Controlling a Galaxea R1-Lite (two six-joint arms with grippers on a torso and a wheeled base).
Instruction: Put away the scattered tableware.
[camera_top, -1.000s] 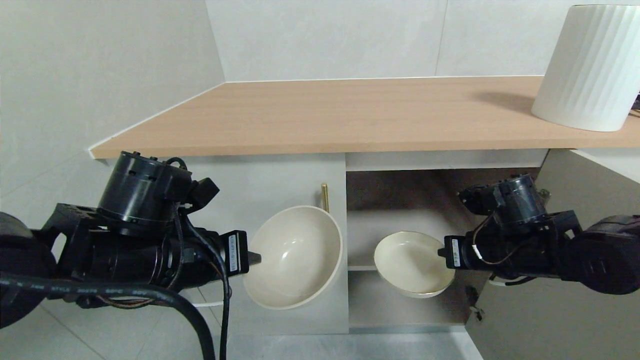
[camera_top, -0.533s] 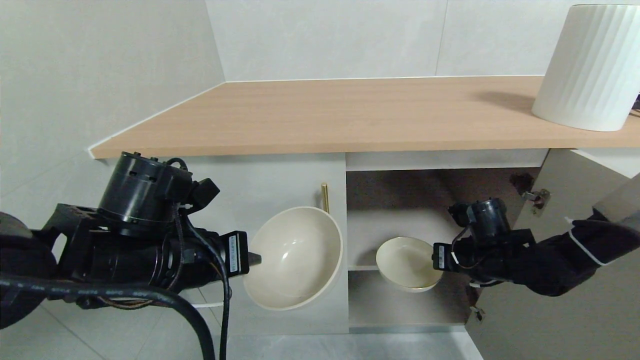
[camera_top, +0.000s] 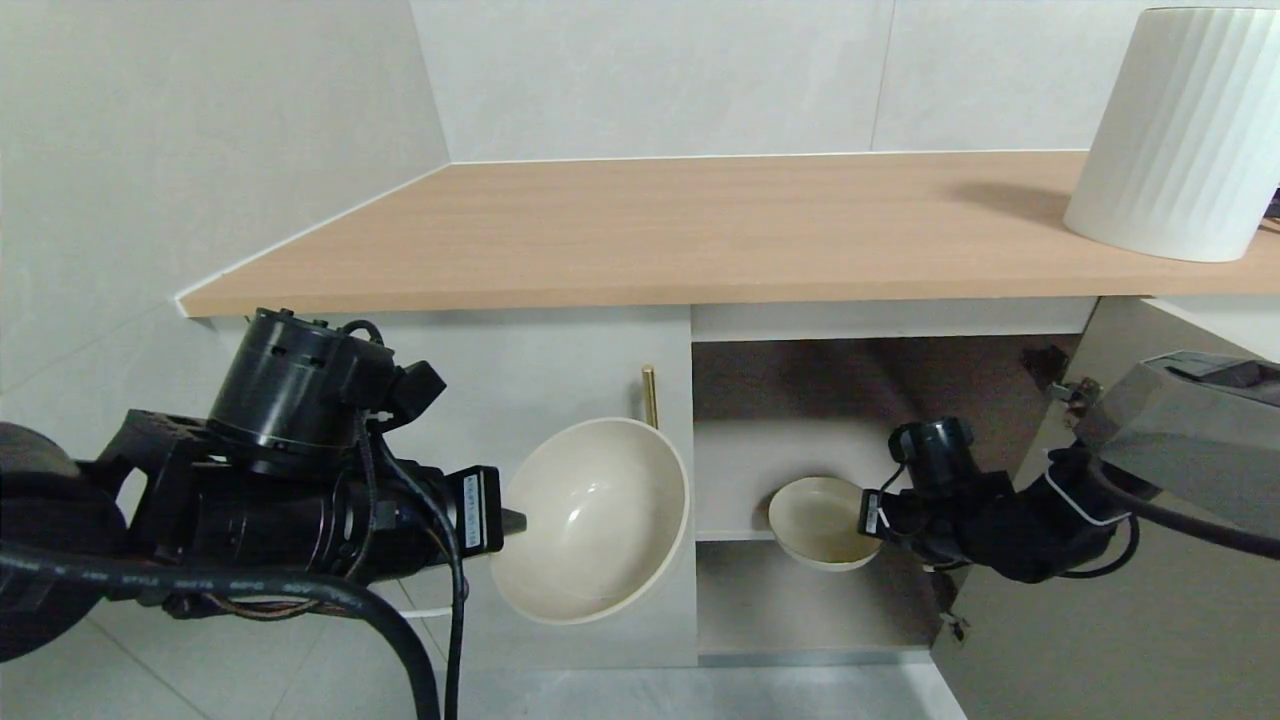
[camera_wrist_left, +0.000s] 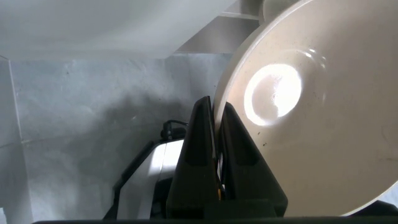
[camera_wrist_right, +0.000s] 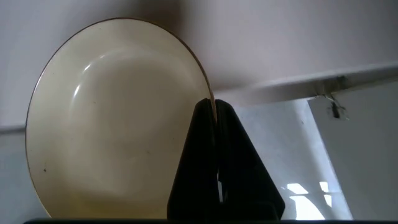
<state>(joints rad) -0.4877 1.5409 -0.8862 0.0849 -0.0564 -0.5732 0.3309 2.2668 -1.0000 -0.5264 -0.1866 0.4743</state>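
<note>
My left gripper (camera_top: 512, 519) is shut on the rim of a large cream bowl (camera_top: 592, 520), held tilted in front of the closed left cabinet door; the left wrist view shows the same large bowl (camera_wrist_left: 311, 112) with its rim pinched in my left gripper (camera_wrist_left: 214, 124). A smaller cream bowl (camera_top: 818, 521) sits in my right gripper (camera_top: 866, 514), which is shut on its rim, inside the open cabinet at the level of the shelf (camera_top: 725, 536). The right wrist view shows that small bowl (camera_wrist_right: 118, 118) tilted, clamped in my right gripper (camera_wrist_right: 214, 115).
The wooden countertop (camera_top: 700, 230) overhangs the cabinet and carries a white ribbed container (camera_top: 1180, 130) at the far right. A brass handle (camera_top: 649, 396) marks the closed left door. The open right door (camera_top: 1100, 560) stands beside my right arm. Grey tiled floor (camera_top: 700, 695) lies below.
My right arm has pushed the small bowl deeper into the open cabinet, toward the shelf. The left arm with the large bowl has shifted very slightly.
</note>
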